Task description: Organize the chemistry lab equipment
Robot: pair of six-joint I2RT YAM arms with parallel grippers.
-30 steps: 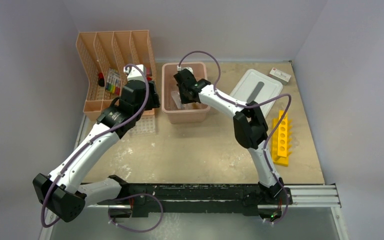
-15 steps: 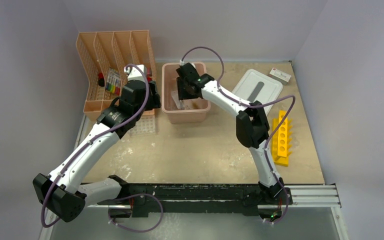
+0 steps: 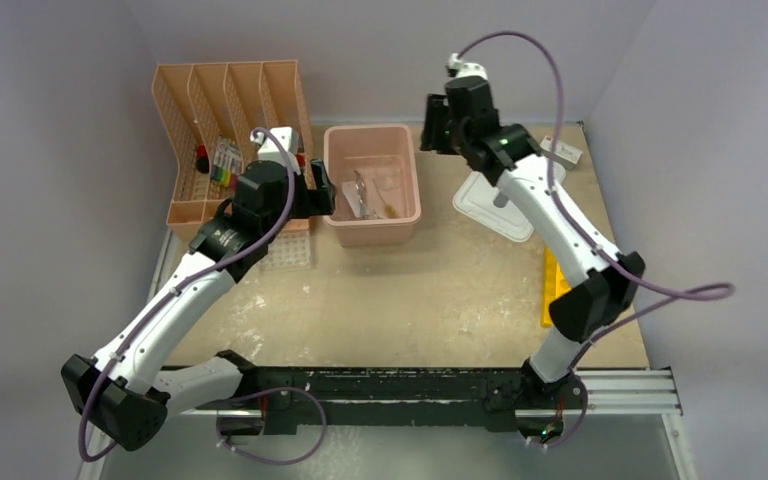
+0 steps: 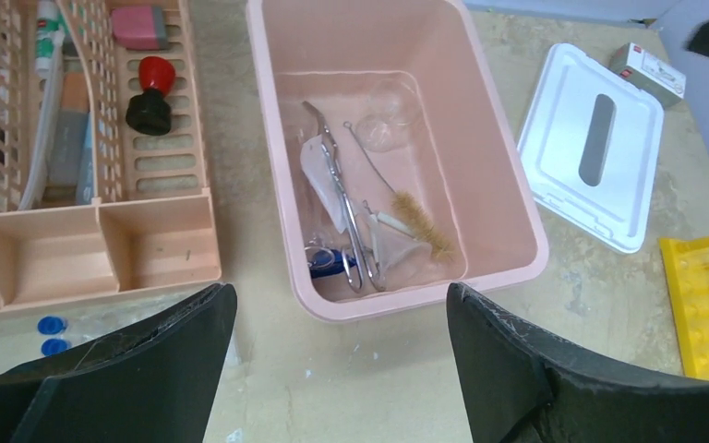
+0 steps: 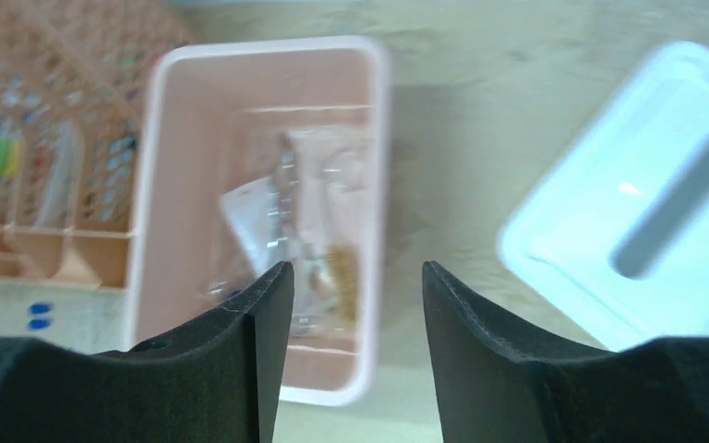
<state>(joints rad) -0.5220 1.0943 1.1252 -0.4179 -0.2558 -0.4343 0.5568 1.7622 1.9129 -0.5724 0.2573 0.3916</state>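
My scuffed beige table [image 3: 410, 300] held a peach organizer [image 3: 182, 120] back left, a clear tube tray [image 3: 292, 250] before it, a pink bin [image 3: 372, 232] centre, and a white lid [image 4: 563, 138], small box [image 4: 647, 70] and yellow rack [image 3: 549, 290] right.

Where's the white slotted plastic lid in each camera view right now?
Top external: white slotted plastic lid, upper right of centre.
Left wrist: lid, upper right.
Right wrist: lid, right side, blurred.
Shared landmark: pink rectangular plastic bin, left of the lid everywhere.

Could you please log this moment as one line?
left fingers: open, empty, facing pink bin | right fingers: open, empty, aloft | forceps: in bin | white lid: off, on table
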